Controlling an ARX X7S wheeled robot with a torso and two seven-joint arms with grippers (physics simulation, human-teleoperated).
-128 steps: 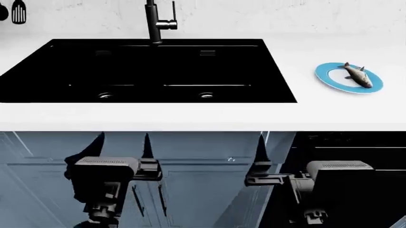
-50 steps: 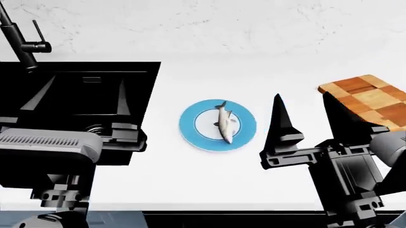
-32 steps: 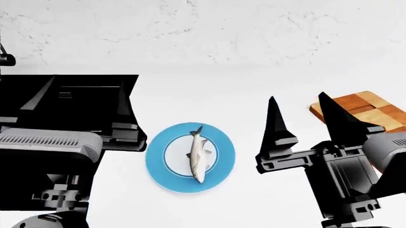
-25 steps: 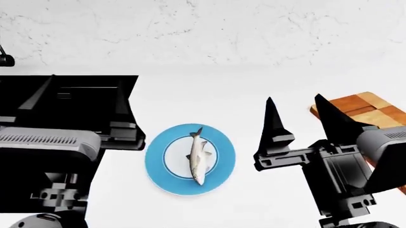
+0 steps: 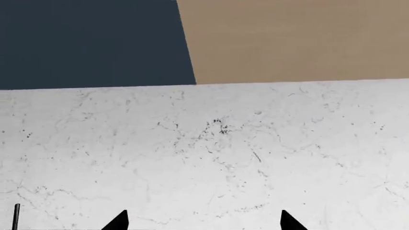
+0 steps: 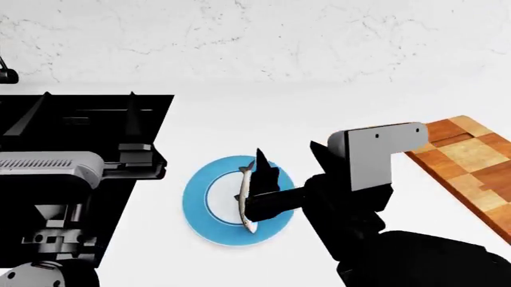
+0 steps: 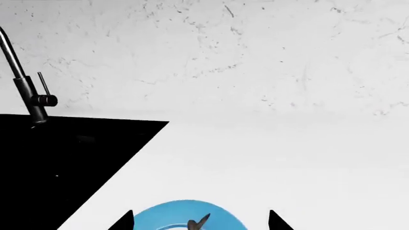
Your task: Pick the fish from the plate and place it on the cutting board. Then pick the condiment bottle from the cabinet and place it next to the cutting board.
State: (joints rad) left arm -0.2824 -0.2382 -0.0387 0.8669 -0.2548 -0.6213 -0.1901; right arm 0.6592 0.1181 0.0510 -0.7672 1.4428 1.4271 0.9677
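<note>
fish point(image 6: 245, 197) partly behind right gripper point(image 6: 265, 179), cutting board point(image 6: 471, 167) cut off at edge

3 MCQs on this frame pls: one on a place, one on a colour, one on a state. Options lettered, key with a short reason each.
1. Where is the fish?
A. on the cutting board
B. on the plate
C. in the sink

2. What colour is the plate's rim?
A. blue
B. red
C. green

3. What state is the right gripper in?
A. shut on the fish
B. holding a bottle
C. open, over the plate

Key:
1 B: the fish lies across the plate's white centre.
2 A: a broad bright-blue ring surrounds the white middle.
3 C: its fingertips stand spread apart in the right wrist view, with the fish's tail between them.
</note>
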